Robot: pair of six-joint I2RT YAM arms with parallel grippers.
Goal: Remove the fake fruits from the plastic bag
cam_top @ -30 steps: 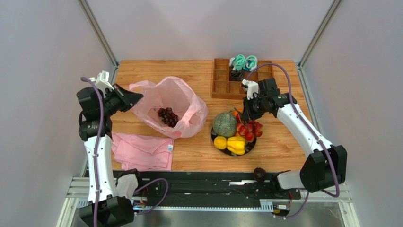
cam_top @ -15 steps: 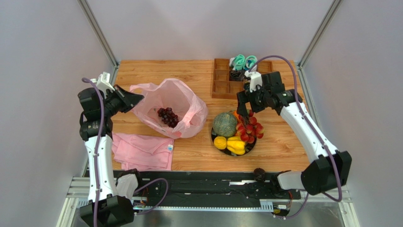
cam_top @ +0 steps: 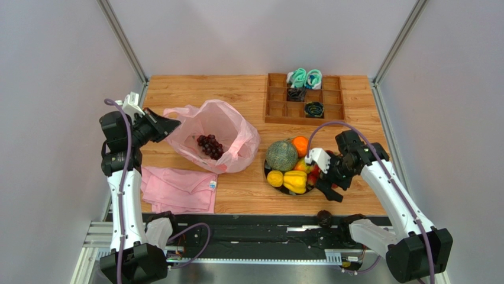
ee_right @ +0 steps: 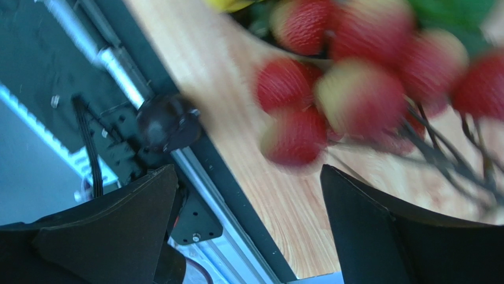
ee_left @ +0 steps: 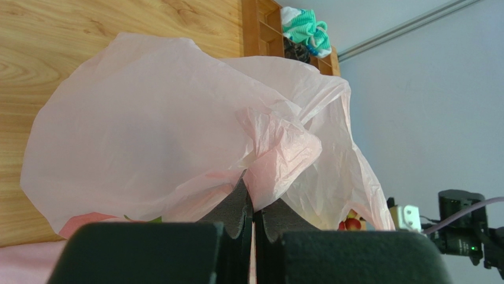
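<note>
The left gripper (ee_left: 253,204) is clenched on a fold of the plastic bag (cam_top: 222,127) close to the table's (cam_top: 195,89) left edge. Its wrist view shows pink film pinched between the pressed-together fingers. From there the bag billows toward the middle of the table with its mouth open upward, and the grapes (cam_top: 209,145) lie inside on its floor. Its near edge reaches the folded pink cloth (cam_top: 177,189). Only a narrow strip of bare wood separates the bag from the dark plate (cam_top: 265,172). The right gripper (cam_top: 327,186) hangs released, its fingers spread wide, at the plate's near-right rim. The blurred red berries (ee_right: 355,94) sit just beyond its tips. The plate also holds the melon (cam_top: 280,155), orange (cam_top: 300,145), lemon (cam_top: 274,177) and yellow lobed piece (cam_top: 296,180), packed touching. Bare wood runs from the plate to the right edge and back to the wooden tray (cam_top: 278,106). A dark round knob (ee_right: 168,121) sits on the rail (cam_top: 236,222) at the near edge.
</note>
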